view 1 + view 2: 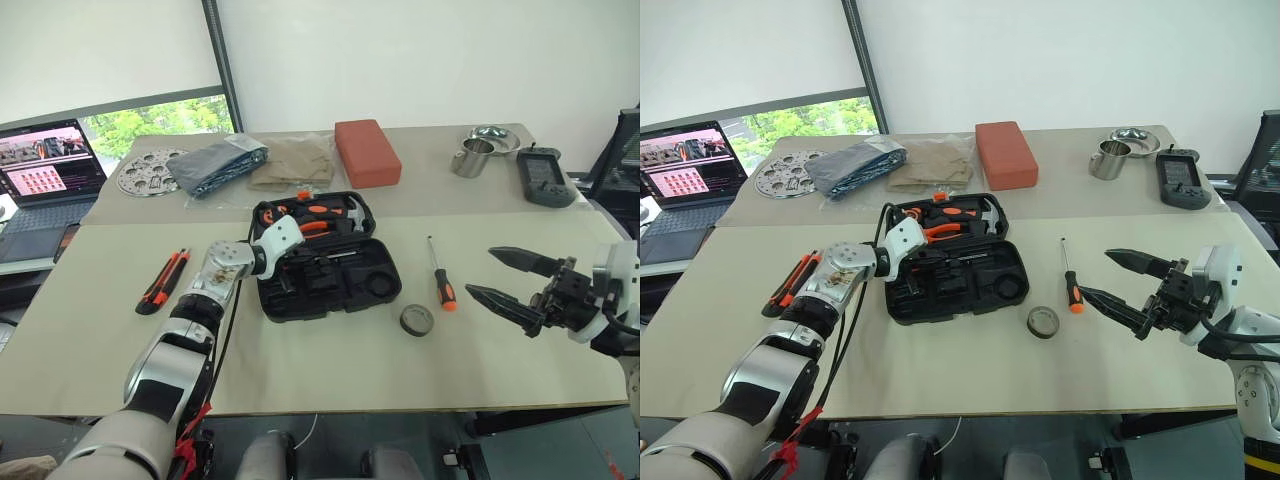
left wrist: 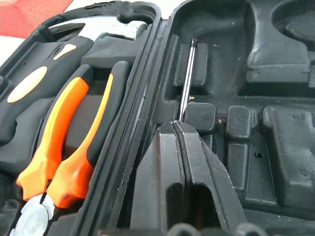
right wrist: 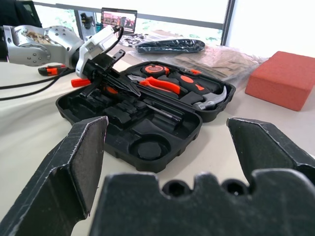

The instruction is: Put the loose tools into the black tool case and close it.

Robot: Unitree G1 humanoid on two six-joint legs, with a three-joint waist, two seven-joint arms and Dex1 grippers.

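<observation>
Left arm hides tool case (image 1: 345, 290) mid-left edge; handle of screwdriver (image 2: 187, 81) hidden behind left fingers (image 2: 170, 172)

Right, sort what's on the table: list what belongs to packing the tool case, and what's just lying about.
Belongs to the job:
black tool case, open
utility knife
screwdriver right of the case
tape roll
slim metal shaft at the shut left gripper

Lying about:
red-orange block
laptop
metal cup
black handheld device
perforated disc

Left end effector (image 2: 179, 129) pinched closed, right end effector (image 1: 500, 275) spread wide, level
</observation>
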